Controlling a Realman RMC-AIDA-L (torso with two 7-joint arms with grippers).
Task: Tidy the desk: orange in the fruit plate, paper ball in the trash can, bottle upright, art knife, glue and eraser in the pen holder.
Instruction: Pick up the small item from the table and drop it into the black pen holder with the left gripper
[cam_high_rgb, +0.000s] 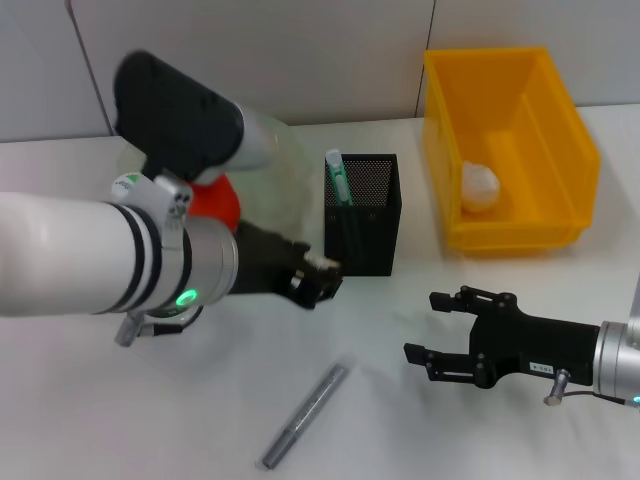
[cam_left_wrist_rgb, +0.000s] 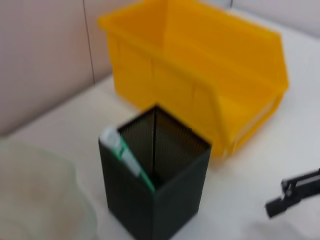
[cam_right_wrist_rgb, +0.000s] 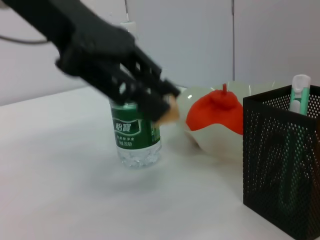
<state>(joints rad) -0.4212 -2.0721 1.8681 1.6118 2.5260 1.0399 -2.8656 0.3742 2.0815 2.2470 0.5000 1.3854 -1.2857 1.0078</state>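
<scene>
Where white desk (cam_high_rgb: 150, 420) meets panelled wall (cam_high_rgb: 330, 50)

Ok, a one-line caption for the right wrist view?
Left gripper carries the eraser toward the pen holder; bottle upright, orange in the fruit plate.

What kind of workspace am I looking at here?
Most likely a staged desk-tidying bench: a white table against a plain wall, with a black mesh pen holder, a yellow trash can and glue lying loose.
</scene>
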